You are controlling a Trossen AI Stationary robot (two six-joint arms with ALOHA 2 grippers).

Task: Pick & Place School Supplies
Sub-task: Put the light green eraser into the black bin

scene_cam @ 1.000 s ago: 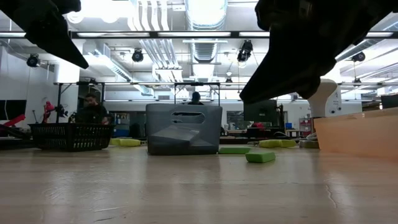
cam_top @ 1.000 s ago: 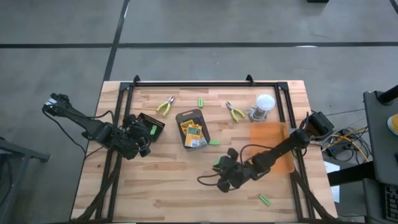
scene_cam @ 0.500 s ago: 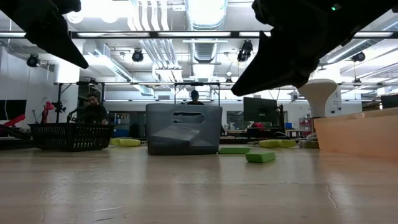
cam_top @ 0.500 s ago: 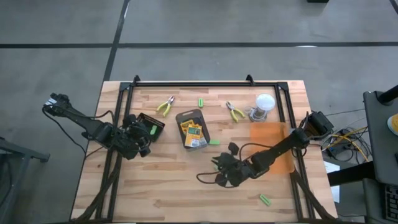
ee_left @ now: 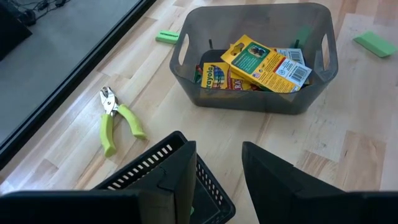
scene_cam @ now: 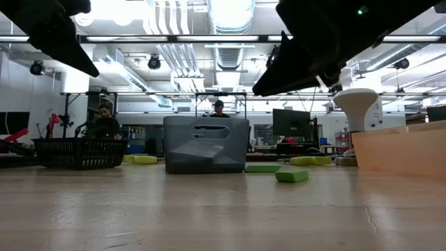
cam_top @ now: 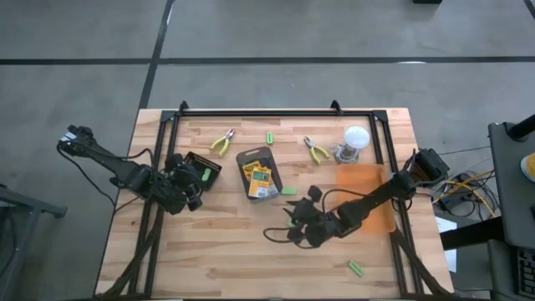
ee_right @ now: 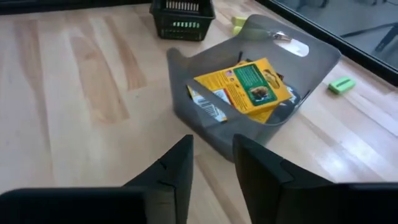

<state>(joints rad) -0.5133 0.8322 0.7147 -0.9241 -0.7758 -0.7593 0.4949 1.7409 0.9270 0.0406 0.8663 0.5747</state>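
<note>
On the left of the wooden counter, the left gripper is seen hovering over a small black basket, in which a bit of bright green is visible. Its jaws are parted by a narrow gap and nothing is held between them. Behind the basket, 1 pair of pliers with yellow-green handles is laid flat near the counter's far edge.

In the middle, a dark grey tray is placed, and the yellow-and-green crayon boxes are stacked inside it; the topmost box is tilted against the others. 1 green stick is found behind the tray, and another green stick is laid just beside the tray's right corner.

To the right of the tray, the right gripper is held over a green stick on the wood, aimed toward the tray. Its jaws are slightly apart and empty.

Farther right, a second pair of pliers is set beside a clear jar with a white lid. An orange sheet is spread on the right side, and 1 more green stick is seen near the front edge.
</note>
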